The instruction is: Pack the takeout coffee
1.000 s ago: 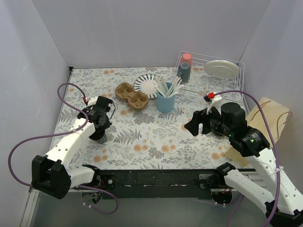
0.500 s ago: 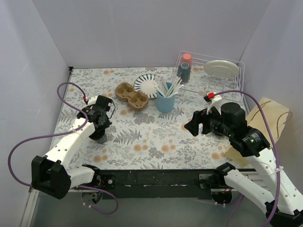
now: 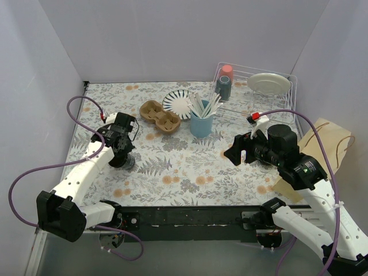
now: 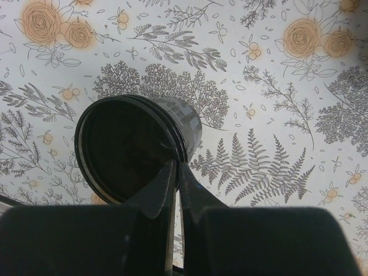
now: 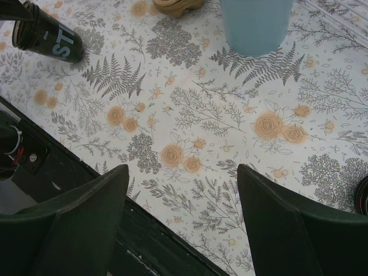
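Note:
A black coffee cup (image 4: 138, 144) with white lettering stands tilted on the floral table at the left; it also shows in the top view (image 3: 125, 163) and the right wrist view (image 5: 50, 38). My left gripper (image 4: 175, 167) is shut on its rim, one finger inside the cup and one outside. A brown cup carrier (image 3: 160, 115) lies further back. A paper bag (image 3: 322, 144) lies at the right edge. My right gripper (image 5: 184, 213) is open and empty, hovering over the table's right middle (image 3: 230, 154).
A light blue cup (image 3: 201, 123) with white stirrers stands mid-table, also in the right wrist view (image 5: 256, 23). A striped plate (image 3: 178, 103) sits behind the carrier. A wire rack (image 3: 276, 103) at back right holds a red cup, a grey-blue cup and a plate (image 3: 268, 83).
My left gripper has shifted slightly back and to the right with the black cup, which now leans more. The right arm has not moved.

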Motion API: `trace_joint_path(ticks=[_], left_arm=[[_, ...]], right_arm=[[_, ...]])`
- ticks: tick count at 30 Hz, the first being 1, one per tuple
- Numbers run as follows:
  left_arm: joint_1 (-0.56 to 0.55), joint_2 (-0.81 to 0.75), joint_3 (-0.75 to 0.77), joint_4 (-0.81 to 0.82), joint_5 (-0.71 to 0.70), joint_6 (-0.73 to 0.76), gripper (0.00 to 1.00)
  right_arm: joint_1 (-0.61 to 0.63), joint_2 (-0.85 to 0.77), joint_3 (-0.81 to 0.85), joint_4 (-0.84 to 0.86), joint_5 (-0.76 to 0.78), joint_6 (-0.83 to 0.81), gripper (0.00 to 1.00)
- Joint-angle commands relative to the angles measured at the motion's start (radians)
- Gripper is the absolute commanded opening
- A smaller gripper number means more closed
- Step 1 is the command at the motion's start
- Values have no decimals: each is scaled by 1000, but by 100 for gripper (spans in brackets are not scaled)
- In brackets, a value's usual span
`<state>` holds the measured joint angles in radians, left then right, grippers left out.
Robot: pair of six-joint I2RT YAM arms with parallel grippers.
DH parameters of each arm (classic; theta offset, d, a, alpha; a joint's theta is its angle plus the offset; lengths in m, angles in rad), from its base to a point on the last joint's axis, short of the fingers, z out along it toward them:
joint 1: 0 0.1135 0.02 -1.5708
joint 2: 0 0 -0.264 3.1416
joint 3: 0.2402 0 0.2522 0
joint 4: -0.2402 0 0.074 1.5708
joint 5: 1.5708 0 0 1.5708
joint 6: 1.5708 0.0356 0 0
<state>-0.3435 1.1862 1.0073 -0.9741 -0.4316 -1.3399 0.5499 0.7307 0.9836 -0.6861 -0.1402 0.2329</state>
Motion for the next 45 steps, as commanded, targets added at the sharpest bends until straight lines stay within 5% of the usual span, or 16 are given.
trace_joint_path(ticks=[1,38,45], left_arm=[[0,-10,66,-28,-42,28,0],[0,79,458,-210,47,150,0],[-6,64,479,-91,284,177,0]], right_arm=[[-2,6,4,11,-4,2,84],[-2,30,32,13,-6,-4,84],[-2,27,24,26,-15,6,83]])
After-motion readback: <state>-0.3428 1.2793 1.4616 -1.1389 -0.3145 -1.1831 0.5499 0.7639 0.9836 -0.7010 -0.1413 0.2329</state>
